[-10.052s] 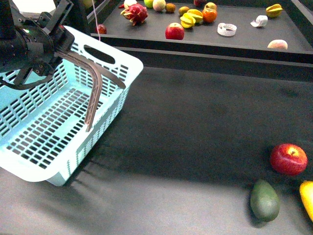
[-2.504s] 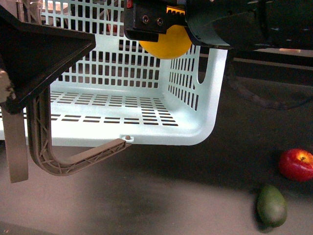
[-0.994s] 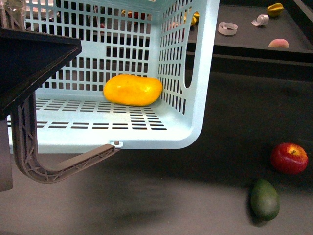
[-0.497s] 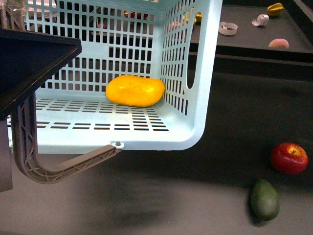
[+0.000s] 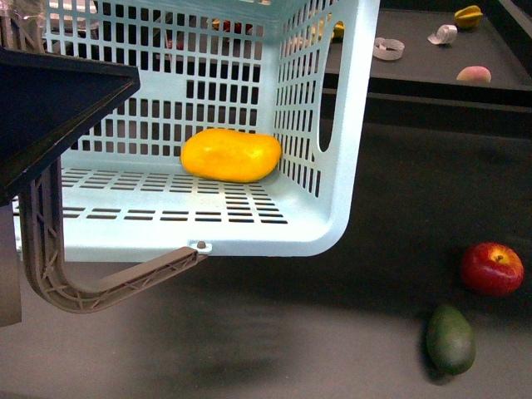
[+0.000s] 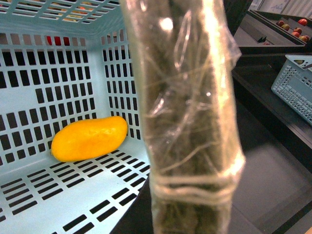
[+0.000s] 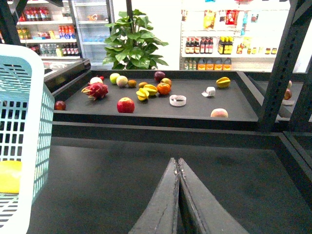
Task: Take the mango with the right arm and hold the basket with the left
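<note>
Inside the basket (image 5: 349,125), the mango (image 5: 231,155) lies flat — long axis left-to-right.

Pale turquoise plastic shopping basket (image 5: 342,150): one flat colour, walls and floor in a regular grid of rectangular slots. Grey-brown swing handle (image 5: 125,281): lattice rib pattern. Smooth oval mango (image 5: 231,155): saturated yellow-orange, no markings. Round glossy apple (image 5: 492,268): red, yellowish fleck by the stem. Pear-shaped fruit (image 5: 450,338): dark green, plain. Flat tabletop (image 5: 416,191): dark grey, unpatterned.
</note>
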Robot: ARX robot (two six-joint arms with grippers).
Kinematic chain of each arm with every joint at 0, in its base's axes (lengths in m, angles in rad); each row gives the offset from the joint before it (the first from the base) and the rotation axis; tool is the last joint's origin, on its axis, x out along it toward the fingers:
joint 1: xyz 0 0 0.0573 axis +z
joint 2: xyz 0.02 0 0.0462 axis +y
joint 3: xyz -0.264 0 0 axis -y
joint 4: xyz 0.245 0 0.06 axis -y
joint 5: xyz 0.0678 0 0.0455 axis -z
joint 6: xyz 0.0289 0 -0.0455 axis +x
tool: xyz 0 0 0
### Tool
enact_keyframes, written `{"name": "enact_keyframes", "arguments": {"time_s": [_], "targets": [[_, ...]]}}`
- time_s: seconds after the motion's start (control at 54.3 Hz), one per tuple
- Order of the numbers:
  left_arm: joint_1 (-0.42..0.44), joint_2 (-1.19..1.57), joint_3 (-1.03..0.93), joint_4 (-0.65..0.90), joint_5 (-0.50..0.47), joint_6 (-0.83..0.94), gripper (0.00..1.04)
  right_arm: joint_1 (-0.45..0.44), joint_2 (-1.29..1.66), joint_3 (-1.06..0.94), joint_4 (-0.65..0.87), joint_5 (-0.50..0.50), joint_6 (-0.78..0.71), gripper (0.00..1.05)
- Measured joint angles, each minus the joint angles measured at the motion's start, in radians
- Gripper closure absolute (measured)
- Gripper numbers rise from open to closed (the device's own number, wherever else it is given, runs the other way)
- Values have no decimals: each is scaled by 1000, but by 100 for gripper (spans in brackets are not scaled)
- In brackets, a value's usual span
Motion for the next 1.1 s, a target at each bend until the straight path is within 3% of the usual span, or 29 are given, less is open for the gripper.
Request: {"name": "enact_keyframes", "arguments": {"time_s": [0.331, 0.442, 1.105], "targets": [[0, 0, 0, 0, 0, 0, 97, 0, -77, 0, -79, 0, 0, 103], [0, 0, 0, 0, 0, 1, 97, 0, -216, 1, -247, -1, -1, 103], [0, 0, 0, 0, 0, 0, 97, 0, -247, 1, -255, -1, -1, 103]]}}
